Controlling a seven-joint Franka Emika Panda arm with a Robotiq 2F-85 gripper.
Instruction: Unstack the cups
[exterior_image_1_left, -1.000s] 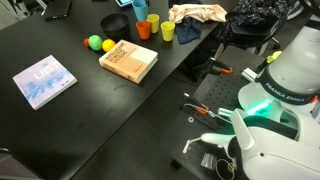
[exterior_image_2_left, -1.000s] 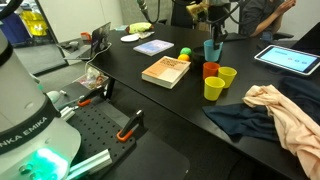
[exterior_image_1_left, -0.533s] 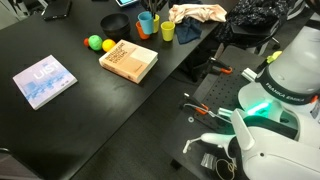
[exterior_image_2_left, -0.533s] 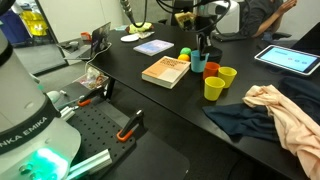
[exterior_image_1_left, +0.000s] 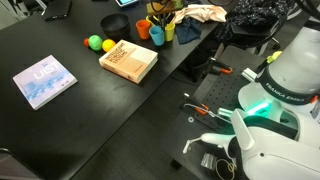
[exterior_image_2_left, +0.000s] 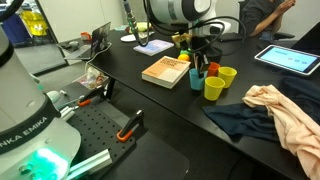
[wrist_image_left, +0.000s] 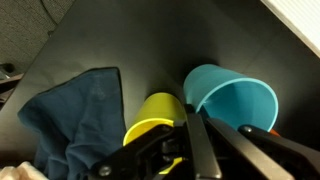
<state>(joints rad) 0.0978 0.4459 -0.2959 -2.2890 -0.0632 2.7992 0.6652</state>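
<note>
Blue cup has dropped from mid-air a second ago to bench level, carried down by the end effector. End effector is clamped on the blue cup at its rim. Can't tell if the cup's base fully rests on the bench.

Near to far in an exterior view:
- Dark cloth and tan cloth are at the front.
- Near yellow cup is upright, just beside the blue cup.
- Orange cup and far yellow cup are right behind, upright, each standing alone.
- Brown book lies flat on the blue cup's other side.
- Light blue book lies further back.

Wrist view shows the near yellow cup next to the blue cup.
</note>
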